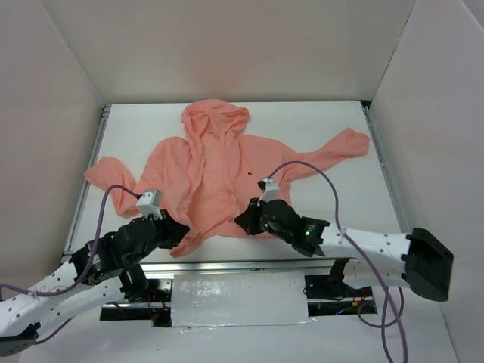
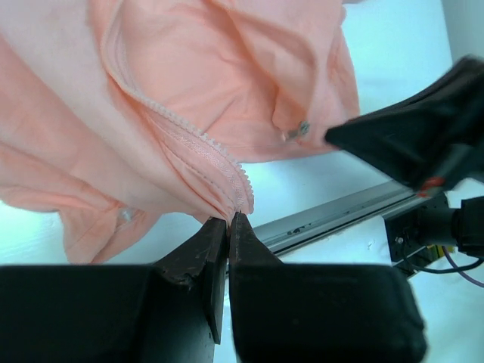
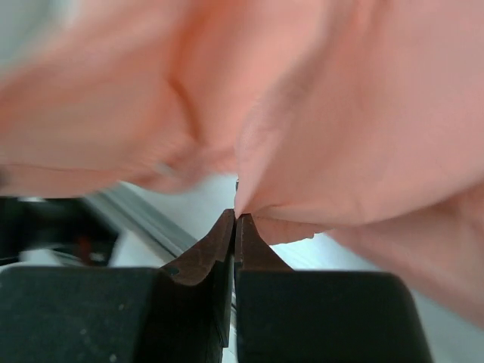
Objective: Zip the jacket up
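Thin, matt cloth on that jacket (image 1: 219, 170), soft and creased all over, and its zipper teeth (image 2: 198, 134) look like pale plastic. Left gripper (image 2: 228, 221) and right gripper (image 3: 235, 216) both show dull, dark plastic. The table (image 1: 302, 121) is smooth white; the rail (image 2: 333, 212) along its near edge is brushed metal.

The plain salmon-pink jacket (image 1: 219, 166) bears a dark chest mark (image 1: 249, 175), on a white table (image 1: 355, 197).

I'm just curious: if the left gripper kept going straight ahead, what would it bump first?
The jacket. The left gripper pinches its hem by the zipper, so folded pink cloth lies straight ahead. How deep those folds go is unclear.
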`<control>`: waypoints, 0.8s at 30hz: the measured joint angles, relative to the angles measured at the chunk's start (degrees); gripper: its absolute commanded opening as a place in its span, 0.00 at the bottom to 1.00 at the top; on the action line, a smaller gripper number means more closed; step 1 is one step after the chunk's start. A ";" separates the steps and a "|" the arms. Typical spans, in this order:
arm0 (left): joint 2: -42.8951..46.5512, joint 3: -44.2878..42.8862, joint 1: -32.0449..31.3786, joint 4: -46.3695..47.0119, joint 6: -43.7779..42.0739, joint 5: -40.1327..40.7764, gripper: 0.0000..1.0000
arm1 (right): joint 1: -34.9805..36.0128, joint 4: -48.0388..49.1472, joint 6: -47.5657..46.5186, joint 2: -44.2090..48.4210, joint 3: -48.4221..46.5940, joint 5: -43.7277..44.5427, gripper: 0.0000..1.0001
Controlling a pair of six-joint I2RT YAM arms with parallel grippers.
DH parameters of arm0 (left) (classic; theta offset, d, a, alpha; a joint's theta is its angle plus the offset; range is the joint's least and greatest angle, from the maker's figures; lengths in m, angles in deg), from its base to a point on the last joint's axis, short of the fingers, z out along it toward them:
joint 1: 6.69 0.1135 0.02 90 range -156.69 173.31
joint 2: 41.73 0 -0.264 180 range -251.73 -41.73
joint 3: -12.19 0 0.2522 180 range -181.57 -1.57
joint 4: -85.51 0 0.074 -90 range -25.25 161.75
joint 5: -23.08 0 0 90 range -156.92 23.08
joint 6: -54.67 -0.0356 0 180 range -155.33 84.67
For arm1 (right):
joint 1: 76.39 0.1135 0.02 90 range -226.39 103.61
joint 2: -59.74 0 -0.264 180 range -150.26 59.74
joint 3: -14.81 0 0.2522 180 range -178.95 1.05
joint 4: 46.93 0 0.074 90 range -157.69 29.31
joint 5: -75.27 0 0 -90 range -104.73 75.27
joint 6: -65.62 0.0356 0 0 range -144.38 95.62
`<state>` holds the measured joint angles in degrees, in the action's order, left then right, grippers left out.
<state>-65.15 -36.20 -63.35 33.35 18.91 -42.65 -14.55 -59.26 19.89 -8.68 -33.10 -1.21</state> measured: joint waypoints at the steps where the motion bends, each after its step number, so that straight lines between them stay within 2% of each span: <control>1: 0.02 0.59 0.00 1.25 -0.35 -0.52 0.00 | -0.48 4.63 -1.79 3.50 2.08 -0.59 0.00; 4: 0.15 3.87 0.00 7.48 -2.01 -2.36 0.00 | -1.03 17.18 -6.23 10.95 8.20 -3.52 0.00; 6: 0.24 6.38 0.00 12.55 -3.26 -3.61 0.00 | -2.27 24.30 -8.31 12.83 12.11 -7.34 0.00; 10: -0.70 10.69 0.00 23.98 -6.08 -5.42 0.00 | -9.44 34.07 -9.38 14.32 19.76 -18.51 0.00; 13: -3.80 11.56 0.00 31.52 -7.67 -6.29 0.00 | -13.49 35.26 -10.69 15.76 21.22 -28.00 0.00; 16: -7.69 11.56 0.00 37.86 -9.07 -7.41 0.00 | -13.84 35.50 -12.61 17.79 20.90 -36.59 0.00; 24: -15.72 14.16 0.00 52.59 -11.04 -14.10 0.00 | -13.90 40.44 -12.98 21.20 22.32 -47.23 0.00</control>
<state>-80.86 -22.04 -63.35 85.94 7.87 -56.74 -28.45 -18.83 6.91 12.52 -10.78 -48.45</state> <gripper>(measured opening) 0.149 0.010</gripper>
